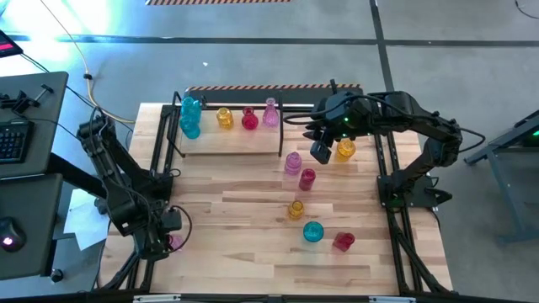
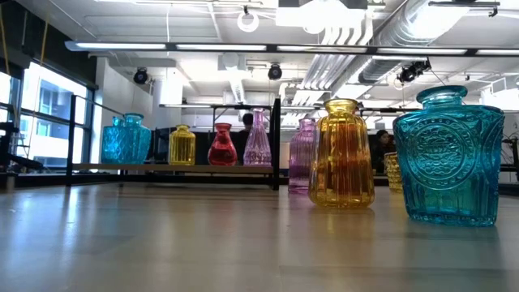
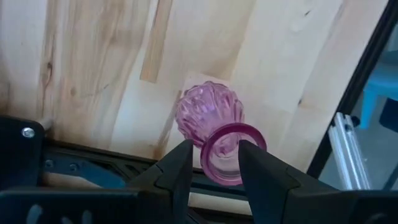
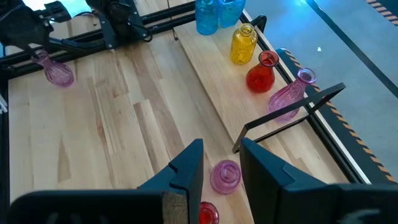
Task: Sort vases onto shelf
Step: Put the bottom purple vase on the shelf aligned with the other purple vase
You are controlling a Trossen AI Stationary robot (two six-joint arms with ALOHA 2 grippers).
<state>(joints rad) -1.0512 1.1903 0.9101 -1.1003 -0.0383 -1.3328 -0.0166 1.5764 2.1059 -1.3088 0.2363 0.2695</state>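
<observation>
Part open at the neck of a standing pink bulbous vase [image 3: 210,115], the left claw [image 3: 214,163] is near the front-left corner of the tabletop [image 1: 244,219]. Four colours of vases stand on the shelf, while the right claw [image 4: 222,163], fingers spread, hovers just beside its end over a pink vase [image 4: 226,177].

Shelf [image 1: 232,141]: cyan, yellow, red, pink vases [image 1: 249,118]. Loose cyan vase [image 2: 448,156]: embossed medallion. Amber vase [image 2: 341,154]: vertical ribs.

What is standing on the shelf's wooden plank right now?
On the shelf: two cyan vases, a yellow vase, a red vase and a pink vase. Nothing else shows there.
</observation>
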